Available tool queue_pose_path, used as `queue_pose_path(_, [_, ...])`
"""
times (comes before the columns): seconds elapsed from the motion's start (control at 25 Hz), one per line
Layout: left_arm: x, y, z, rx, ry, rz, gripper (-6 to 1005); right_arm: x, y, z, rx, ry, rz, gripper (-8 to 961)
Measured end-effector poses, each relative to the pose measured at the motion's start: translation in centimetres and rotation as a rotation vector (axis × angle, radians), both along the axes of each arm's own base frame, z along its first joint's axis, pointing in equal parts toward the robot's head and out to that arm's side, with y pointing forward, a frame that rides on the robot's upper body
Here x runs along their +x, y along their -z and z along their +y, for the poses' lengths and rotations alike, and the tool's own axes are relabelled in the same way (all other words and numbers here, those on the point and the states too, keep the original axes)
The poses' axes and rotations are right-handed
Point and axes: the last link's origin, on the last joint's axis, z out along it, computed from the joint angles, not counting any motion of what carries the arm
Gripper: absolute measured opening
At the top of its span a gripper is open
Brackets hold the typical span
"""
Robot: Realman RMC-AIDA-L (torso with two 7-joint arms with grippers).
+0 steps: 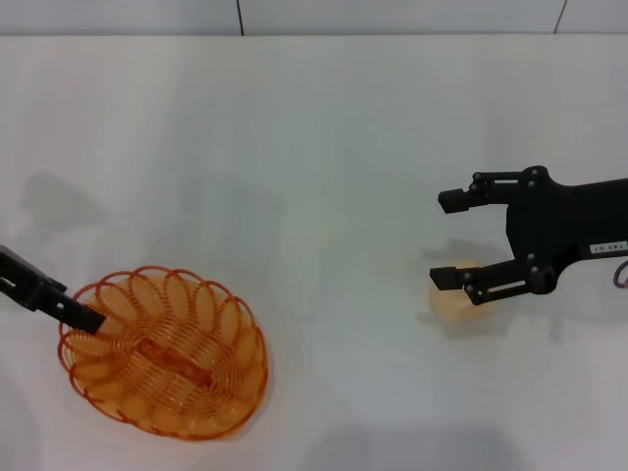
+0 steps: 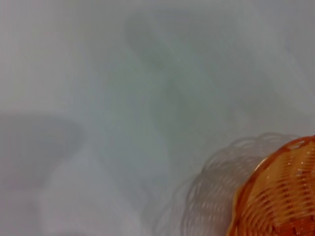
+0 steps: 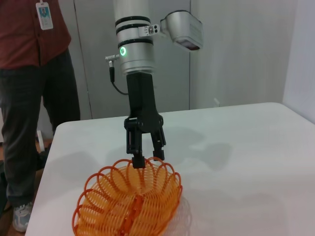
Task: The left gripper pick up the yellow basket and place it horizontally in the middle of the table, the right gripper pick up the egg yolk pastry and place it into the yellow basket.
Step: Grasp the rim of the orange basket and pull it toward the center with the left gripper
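Left pincer (image 1: 83,319): black two-fingered claw, fingers open at the looped rim of the oval orange wire basket (image 1: 165,353), at the near-left of the plain white table (image 1: 314,147).
Right pincer (image 1: 451,239): black jointed claw, fingers spread wide, holding nothing; lower finger overlaps the small round cream pastry (image 1: 457,300), which sits on the table's right side.
Risk, basket: rim-edge hold would be off-centre; basket may tilt or slip free when lifted.
Risk, pastry: one finger seems to sit above it, not beside it; closing could push or squash it.
Right wrist view only: left pincer (image 3: 145,160) open at the basket (image 3: 130,201) rim.
Left wrist view: basket edge (image 2: 280,196) only.
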Motion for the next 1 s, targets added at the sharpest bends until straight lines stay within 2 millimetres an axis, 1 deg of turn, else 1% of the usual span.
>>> queue_pose_path(0.56, [0.4,1.6,0.1,-0.033,-0.003,-0.003,748,0.1,0.1,-0.1,-0.006,0.004,0.002,841])
queue_pose_path(0.8, [0.4,1.8,0.1,-0.042,-0.006,0.007,513,0.2,0.1,-0.2,-0.007,0.004,0.002,841])
queue_pose_path(0.88, [0.4,1.8,0.1,-0.043,-0.004,0.01,408,0.2,0.1,-0.2,-0.007,0.004,0.001,841])
queue_pose_path(1.0, [0.5,1.9,0.2,-0.045,-0.001,0.021,406,0.2,0.1,-0.2,-0.007,0.004,0.001,842])
